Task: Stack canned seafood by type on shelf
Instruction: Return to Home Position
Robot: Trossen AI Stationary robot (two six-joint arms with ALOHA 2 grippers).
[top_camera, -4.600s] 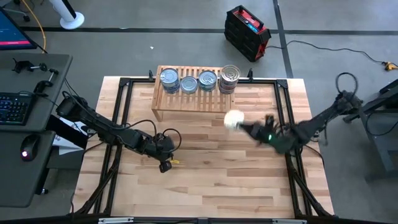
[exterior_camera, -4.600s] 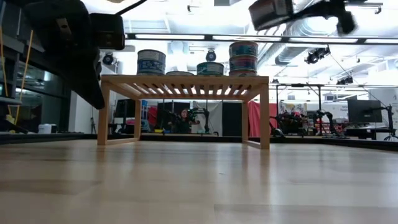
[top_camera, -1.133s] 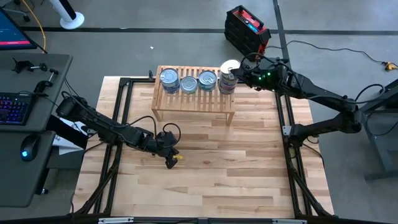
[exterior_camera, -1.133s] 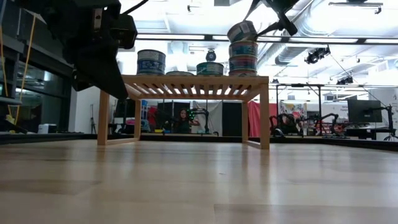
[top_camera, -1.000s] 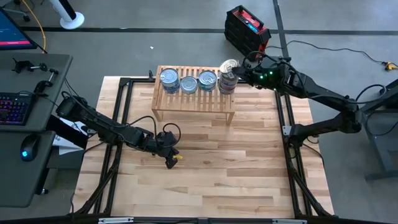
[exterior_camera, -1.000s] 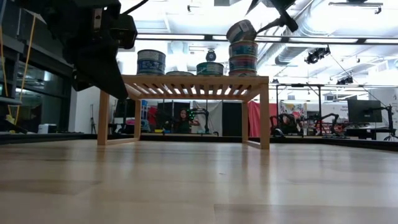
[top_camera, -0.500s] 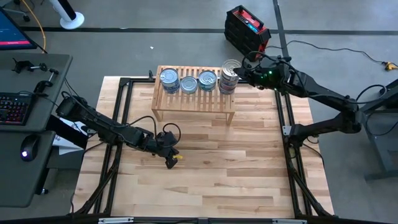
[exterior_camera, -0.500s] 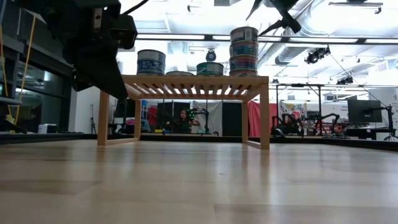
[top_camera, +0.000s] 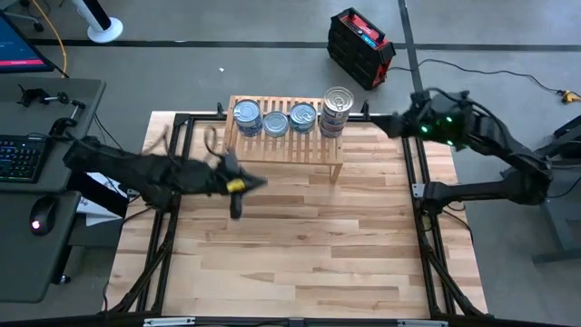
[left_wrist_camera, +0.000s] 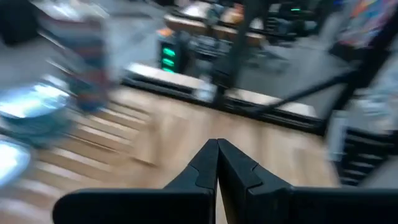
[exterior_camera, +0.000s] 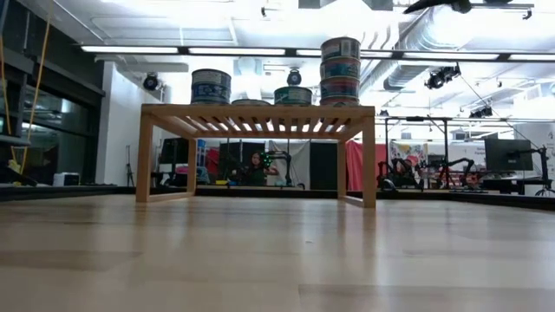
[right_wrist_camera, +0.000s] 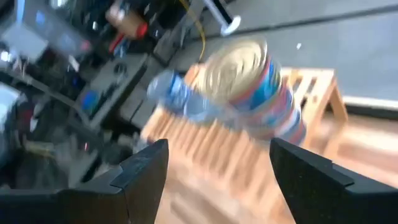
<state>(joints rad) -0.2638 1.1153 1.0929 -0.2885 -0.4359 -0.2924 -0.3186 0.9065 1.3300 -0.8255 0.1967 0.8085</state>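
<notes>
Premises: a robotics laboratory or workshop. Evidence:
- bare grey concrete floor (top_camera: 227, 45) marked with dark tape lines
- black backlit keyboard (top_camera: 23, 156) on a grey metal desk (top_camera: 27, 268)
- red-and-black equipment case (top_camera: 361, 45)
- exposed silver ceiling ducting (exterior_camera: 425, 43)
- long fluorescent strip lights (exterior_camera: 234, 51)
- further dark robot arms (exterior_camera: 403, 169) in the room behind

No legible text, labels or numbers anywhere.

On table (top_camera: 300, 259), shelf (top_camera: 283, 147) at far edge, centre. Cans (top_camera: 276, 123) in a row of four spots on shelf; tallest stack (top_camera: 337, 107), four high, at right end. Left hand (top_camera: 238, 193) over table, just before shelf's left end. Right hand (top_camera: 385, 122) right of shelf, apart.
</notes>
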